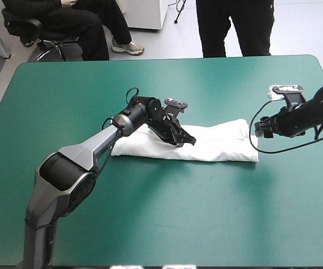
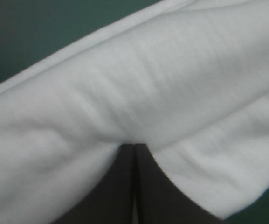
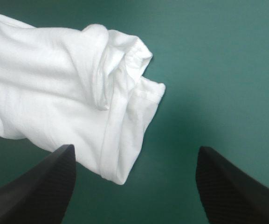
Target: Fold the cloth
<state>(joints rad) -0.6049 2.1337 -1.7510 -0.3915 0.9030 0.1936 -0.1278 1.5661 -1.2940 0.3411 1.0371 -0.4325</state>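
On teal-green cover (image 1: 178,213), long folded T-shirt (image 1: 223,143)

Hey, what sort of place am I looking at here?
Probably a robotics lab or test bench: two robot arms, with a left gripper and a right gripper, reach over a table with a teal-green cover, where a folded white T-shirt lies.

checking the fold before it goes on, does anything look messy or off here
The white short-sleeved T-shirt lies as a long folded strip on the teal-green table cover. Its end by the open right gripper is untidy: the layers splay and bunch there instead of lying flush. Nothing else stands out.
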